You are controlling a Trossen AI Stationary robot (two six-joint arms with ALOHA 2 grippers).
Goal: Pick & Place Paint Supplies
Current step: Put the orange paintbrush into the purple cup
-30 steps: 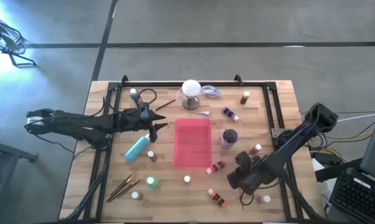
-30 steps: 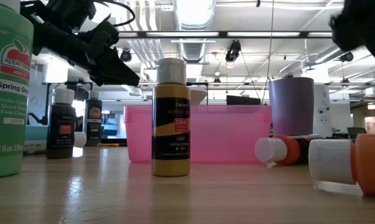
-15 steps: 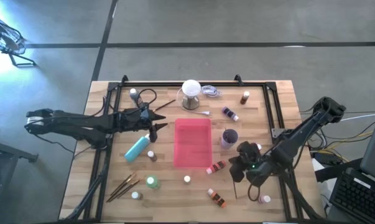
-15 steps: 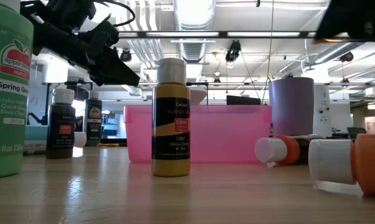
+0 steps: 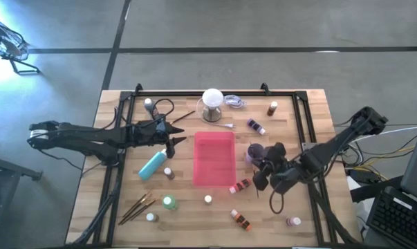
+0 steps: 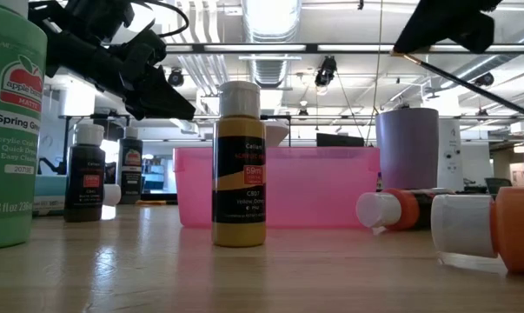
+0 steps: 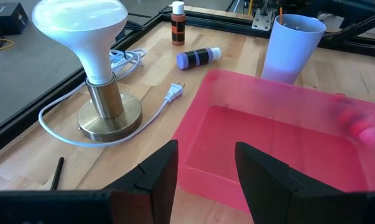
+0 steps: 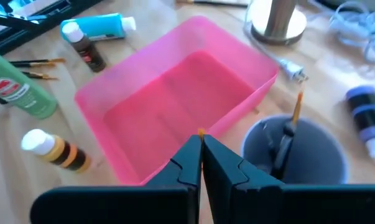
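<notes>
Lavender cup under right gripper, clamped seemingly on brush.

the green bottle is cut off by the low view's left edge, an orange bottle by its right; the pink tray runs past the left wrist view's edge.

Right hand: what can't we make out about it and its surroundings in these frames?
- Right hand: fingers shut on a thin orange-tipped stick; its far end is cut off in the right wrist view.
- Lavender cup: contents blurred.
- Pink tray: interior hidden by its wall in the low view.
- Bottle labels: too small in the high view.
</notes>
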